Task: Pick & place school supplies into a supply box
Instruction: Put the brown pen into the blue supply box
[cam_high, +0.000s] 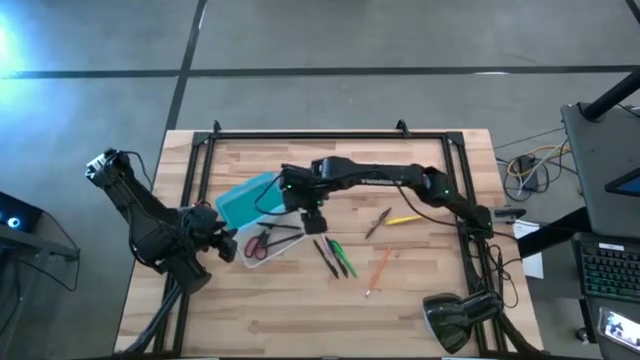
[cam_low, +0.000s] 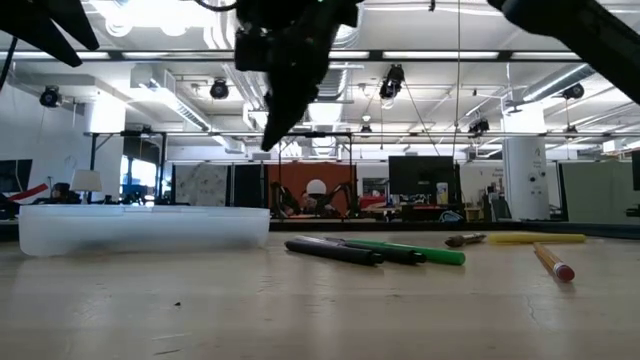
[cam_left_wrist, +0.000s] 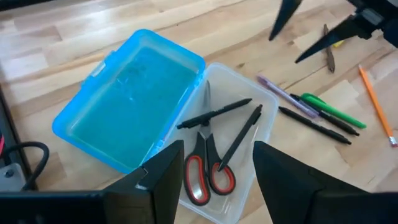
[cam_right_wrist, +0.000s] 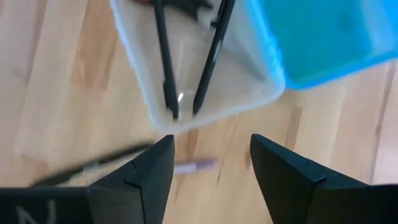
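Note:
The supply box lies open: its turquoise lid rests flat on the table, hinged to the whitish tray. In the tray lie red-handled scissors and two dark pens. Right of the tray on the table lie a purple-tipped pen, a green marker, two dark pens, an orange pencil, a brownish pen and a yellow stick. My right gripper hangs open above the tray's right end, holding nothing. My left gripper waits open at the tray's left side.
A black frame runs along the table's far edge and down both sides. A dark lamp-like object sits at the near right corner. Bare wood stretches along the near edge and left of the lid.

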